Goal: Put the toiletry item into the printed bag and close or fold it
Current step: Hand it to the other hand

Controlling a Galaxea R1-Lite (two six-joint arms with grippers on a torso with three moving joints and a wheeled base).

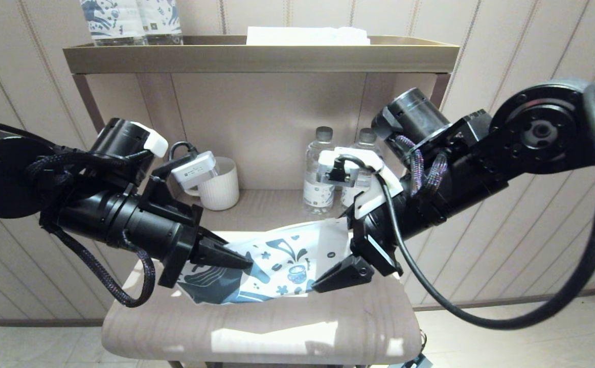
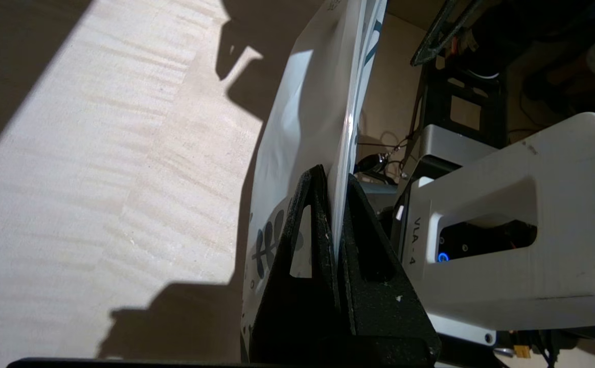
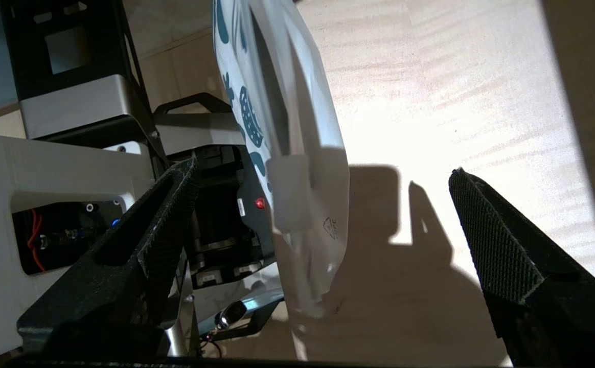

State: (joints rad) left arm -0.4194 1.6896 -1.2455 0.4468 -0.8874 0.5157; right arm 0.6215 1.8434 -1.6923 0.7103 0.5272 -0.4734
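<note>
One printed bag [image 1: 272, 266] is what I have in hand, raised off the pale seat [image 1: 256, 327] and stretched between my two grippers. My left gripper [image 1: 244, 263] has its fingers [image 2: 302, 245] pinched tight on the bag's edge, the sheet running out past their tips. My right gripper [image 1: 328, 278] stands spread wide, the bag's far end hanging between its two fingers [image 3: 159, 220] and touching neither. I see a pale strip inside that end; I cannot tell what it is. Behind the fingers stand two bottles [image 1: 319, 171] and a white cup [image 1: 220, 184].
</note>
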